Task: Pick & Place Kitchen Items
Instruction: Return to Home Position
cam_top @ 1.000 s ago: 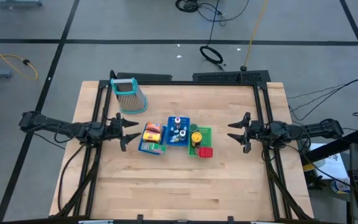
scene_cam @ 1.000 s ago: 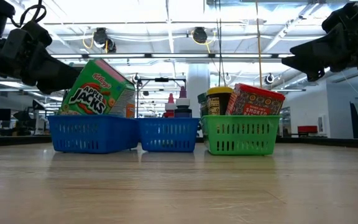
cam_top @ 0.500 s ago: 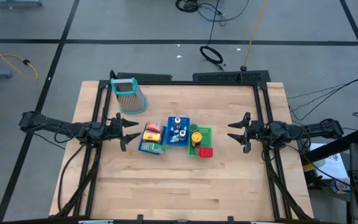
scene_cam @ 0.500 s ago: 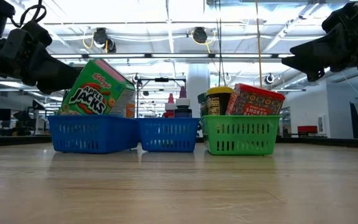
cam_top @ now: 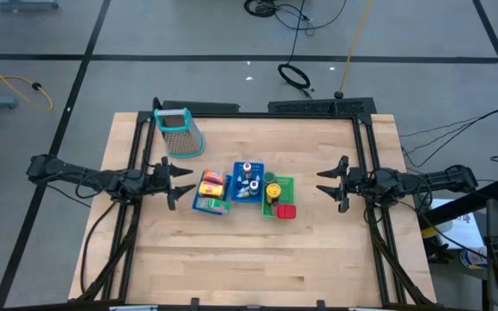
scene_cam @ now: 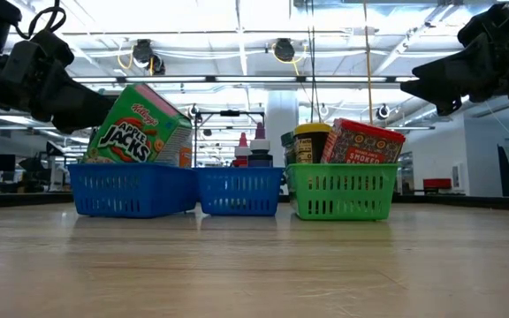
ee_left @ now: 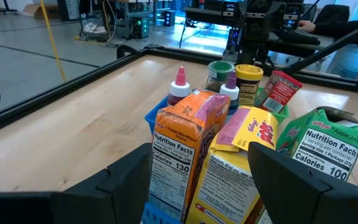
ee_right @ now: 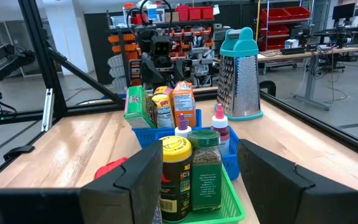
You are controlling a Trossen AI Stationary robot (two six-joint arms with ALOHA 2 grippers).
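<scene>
Nothing has moved: left gripper [cam_top: 180, 183] and right gripper [cam_top: 322, 183] hover, fingers apart, flanking slotted plastic baskets [scene_cam: 237, 193] of boxes, bottles and jars.

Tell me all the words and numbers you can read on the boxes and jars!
"APPLE JACKS": green cereal box, low view.
"SMOKED": red tin.
"Nutrition Facts", "130": orange cereal box.
"Nutrition Facts", "Calories 100": green cereal box, left wrist view.
Too blurred to read: yellow cereal box, yellow-lidded jar.
</scene>
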